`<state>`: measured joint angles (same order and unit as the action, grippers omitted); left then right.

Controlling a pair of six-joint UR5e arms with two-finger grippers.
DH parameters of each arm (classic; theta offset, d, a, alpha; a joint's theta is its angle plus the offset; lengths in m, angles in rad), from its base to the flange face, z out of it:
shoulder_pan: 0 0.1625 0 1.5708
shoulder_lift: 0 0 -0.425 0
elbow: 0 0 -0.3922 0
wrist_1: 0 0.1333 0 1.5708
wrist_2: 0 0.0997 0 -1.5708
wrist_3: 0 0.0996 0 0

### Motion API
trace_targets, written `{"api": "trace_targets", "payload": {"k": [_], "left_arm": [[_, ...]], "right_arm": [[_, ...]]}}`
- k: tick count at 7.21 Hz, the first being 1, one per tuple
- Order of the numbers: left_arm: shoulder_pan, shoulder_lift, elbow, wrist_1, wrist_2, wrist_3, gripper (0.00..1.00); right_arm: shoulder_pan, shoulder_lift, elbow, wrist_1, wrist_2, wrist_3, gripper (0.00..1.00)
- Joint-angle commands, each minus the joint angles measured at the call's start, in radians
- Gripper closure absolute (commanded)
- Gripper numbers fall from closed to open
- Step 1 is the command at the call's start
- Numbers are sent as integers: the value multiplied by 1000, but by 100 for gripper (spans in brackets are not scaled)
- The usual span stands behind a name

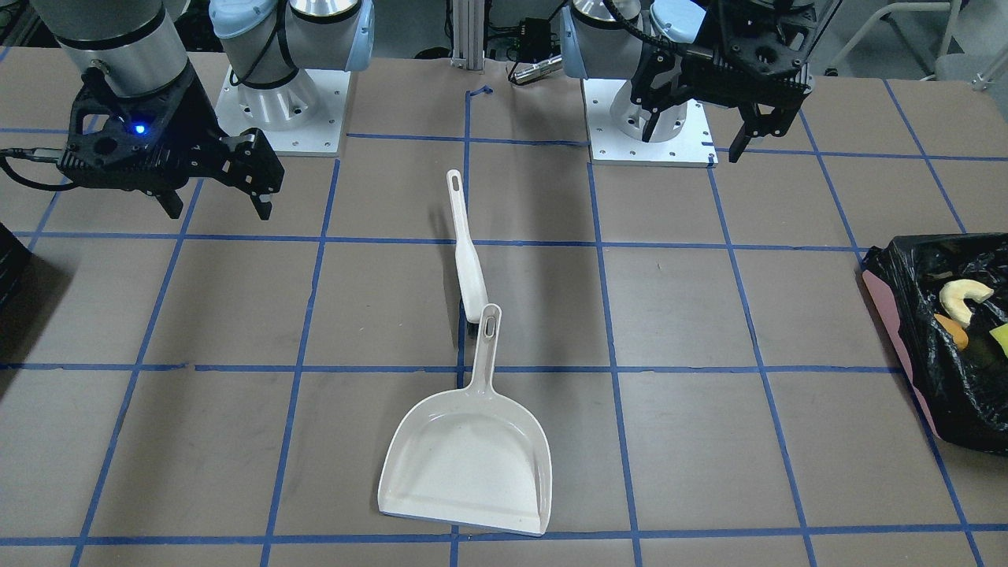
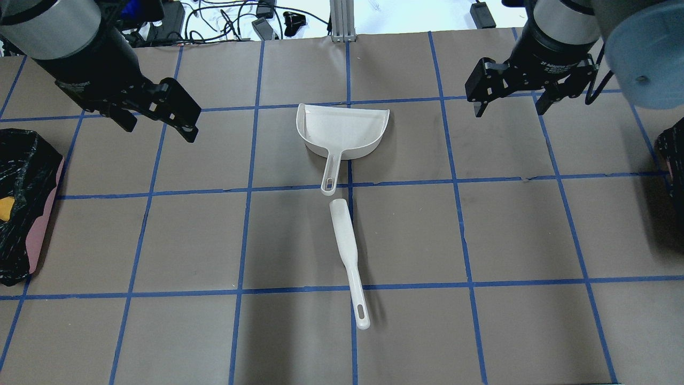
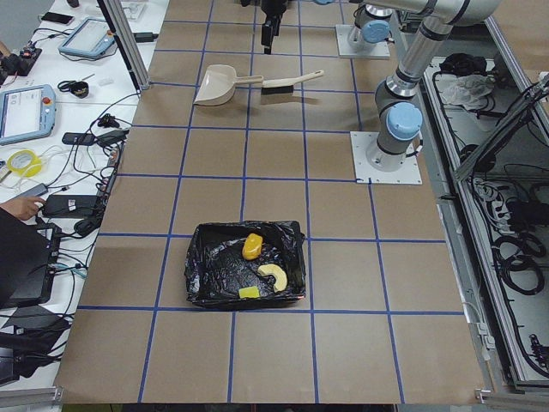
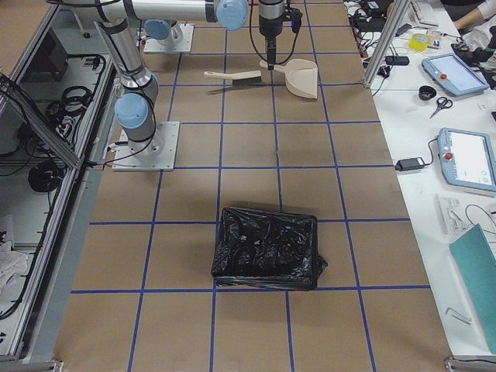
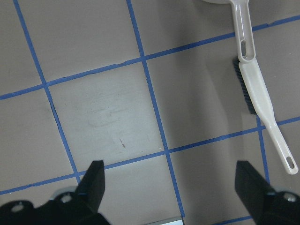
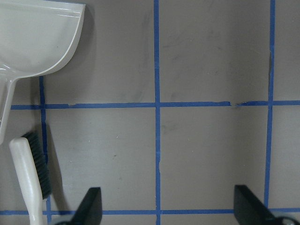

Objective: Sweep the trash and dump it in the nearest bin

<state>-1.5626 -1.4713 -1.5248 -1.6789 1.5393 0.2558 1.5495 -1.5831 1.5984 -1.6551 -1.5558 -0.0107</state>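
The trash lies inside the bin, a pinkish-red container lined with a black bag, at the table's end on my left. It is a cream crescent, an orange-brown lump and a yellow-green wedge. All three also show in the exterior left view, with the crescent at the right. My left gripper is open and empty, held above the table between the bin and the dustpan. My right gripper is open and empty, to the right of the dustpan.
A white dustpan lies empty at the table's middle. A white-handled brush lies just behind its handle, pointing toward my base. A second dark bag-covered container stands at the table's end on my right. Blue tape lines grid the brown table.
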Motion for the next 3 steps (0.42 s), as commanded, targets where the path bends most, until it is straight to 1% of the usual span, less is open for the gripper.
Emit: {"api": "trace_targets", "payload": {"k": [1,3], "left_arm": [[-1,-1,0,1,2,-1,0],[1,-3,0,1,2,-1,0]], "right_arm": [[0,-2,0,0,2,0,0],[0,-3,0,2,-13,-2,0]]}}
